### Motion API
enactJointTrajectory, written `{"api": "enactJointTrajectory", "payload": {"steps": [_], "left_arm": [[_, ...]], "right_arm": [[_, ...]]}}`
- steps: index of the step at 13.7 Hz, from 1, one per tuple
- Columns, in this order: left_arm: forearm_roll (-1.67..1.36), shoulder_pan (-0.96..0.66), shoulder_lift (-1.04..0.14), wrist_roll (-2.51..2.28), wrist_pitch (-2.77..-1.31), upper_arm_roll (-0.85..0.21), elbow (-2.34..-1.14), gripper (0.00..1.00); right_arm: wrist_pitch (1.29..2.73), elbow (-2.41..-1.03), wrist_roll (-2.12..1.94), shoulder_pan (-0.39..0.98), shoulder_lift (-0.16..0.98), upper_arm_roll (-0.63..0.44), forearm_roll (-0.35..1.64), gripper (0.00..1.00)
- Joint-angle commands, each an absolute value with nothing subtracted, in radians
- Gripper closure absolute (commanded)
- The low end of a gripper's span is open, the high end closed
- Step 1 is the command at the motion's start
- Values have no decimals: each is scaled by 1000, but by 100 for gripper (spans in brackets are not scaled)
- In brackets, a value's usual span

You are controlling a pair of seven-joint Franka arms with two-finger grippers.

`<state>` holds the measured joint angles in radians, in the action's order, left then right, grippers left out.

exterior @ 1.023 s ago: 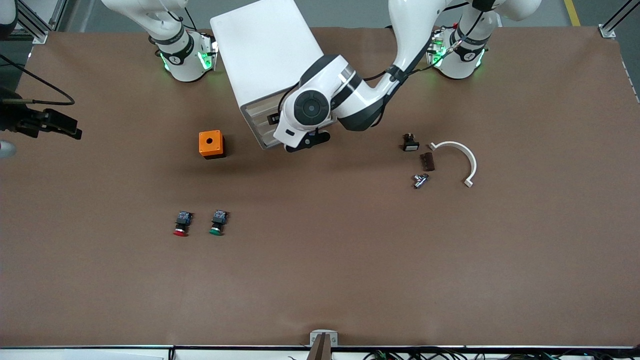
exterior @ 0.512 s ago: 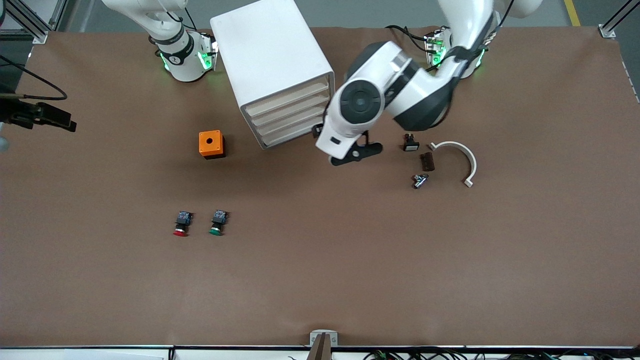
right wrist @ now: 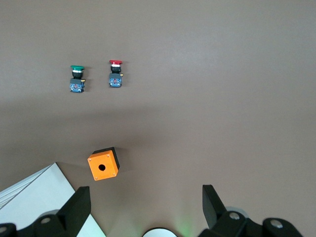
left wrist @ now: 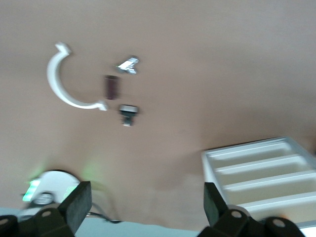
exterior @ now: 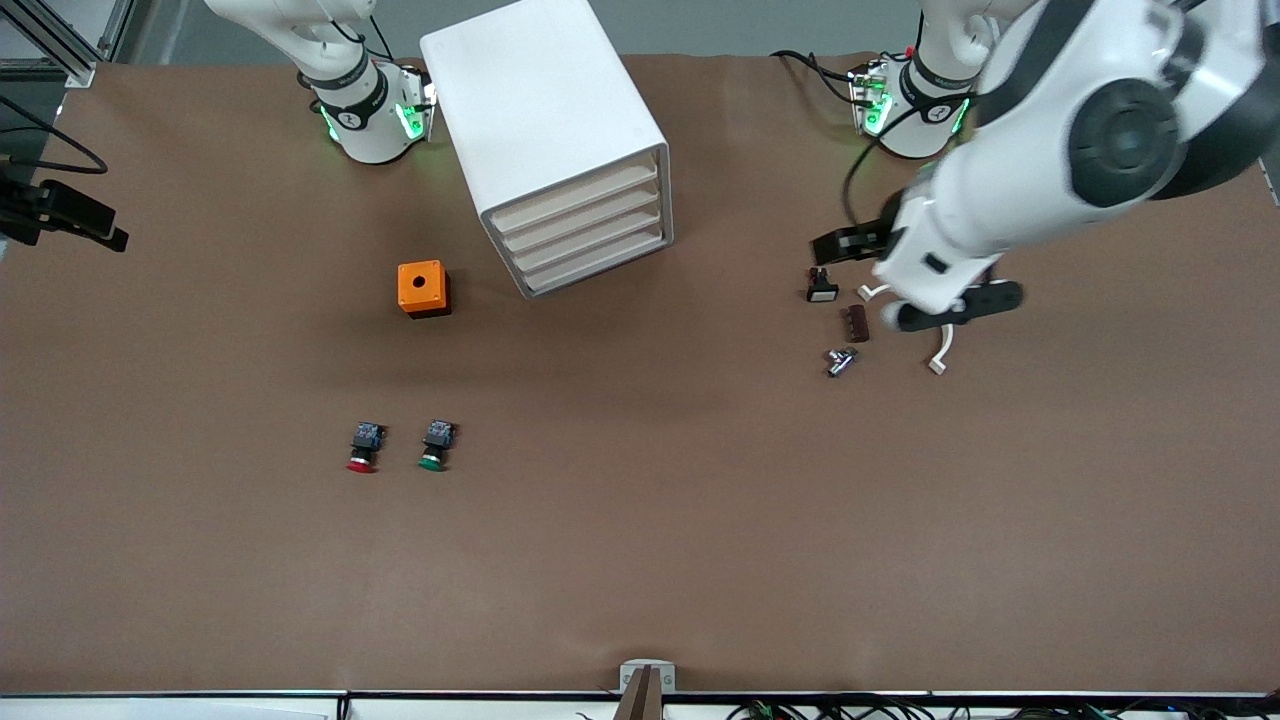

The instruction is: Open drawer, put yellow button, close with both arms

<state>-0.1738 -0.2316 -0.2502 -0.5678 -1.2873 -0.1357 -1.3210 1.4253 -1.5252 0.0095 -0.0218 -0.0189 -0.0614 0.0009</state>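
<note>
As the drawer (exterior: 575, 195) sits flush, job likely done, left claw (exterior: 905, 275) gapes empty over clip (left wrist: 51, 76) at 3 o'clock; right claw (exterior: 70, 215) waits likewise at 9

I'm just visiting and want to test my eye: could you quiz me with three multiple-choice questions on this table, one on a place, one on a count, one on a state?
1. Where is the orange box?
A. beside the cabinet
B. on top of the cabinet
C. in a gripper

2. How many drawers does the cabinet have?
A. two
B. four
C. six

3. How is the top drawer?
A. pulled out
B. removed
C. pushed in

Answers: 1 A, it stands on the table toward the right arm's end; 2 B, four fronts are stacked; 3 C, it sits flush with the lower three.
</note>
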Motion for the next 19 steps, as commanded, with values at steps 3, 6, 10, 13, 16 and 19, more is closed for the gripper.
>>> {"api": "enactJointTrajectory", "payload": {"steps": [3, 6, 10, 13, 16, 19], "left_arm": [[-68, -62, -202, -341, -1244, -146, -1358, 0], [-40, -26, -202, -303, -1247, -149, -1359, 0], [10, -110, -155, -210, -1293, -31, -1454, 0], [17, -112, 9, -126, -1463, 12, -1697, 0], [17, -106, 141, -57, -1613, 58, -1879, 0], [15, -75, 134, -41, -1646, 52, -1836, 0]], "right_arm": [[1457, -1595, 15, -26, -93, -52, 14, 0], [1450, -1609, 15, -25, -103, -51, 15, 0], [1492, -1681, 15, -21, -147, -49, 15, 0], [1555, -1749, 14, -20, -192, -49, 15, 0], [1572, -1758, 11, -6, -198, -49, 15, 0], [1600, -1758, 11, 5, -198, -49, 15, 0]]}}
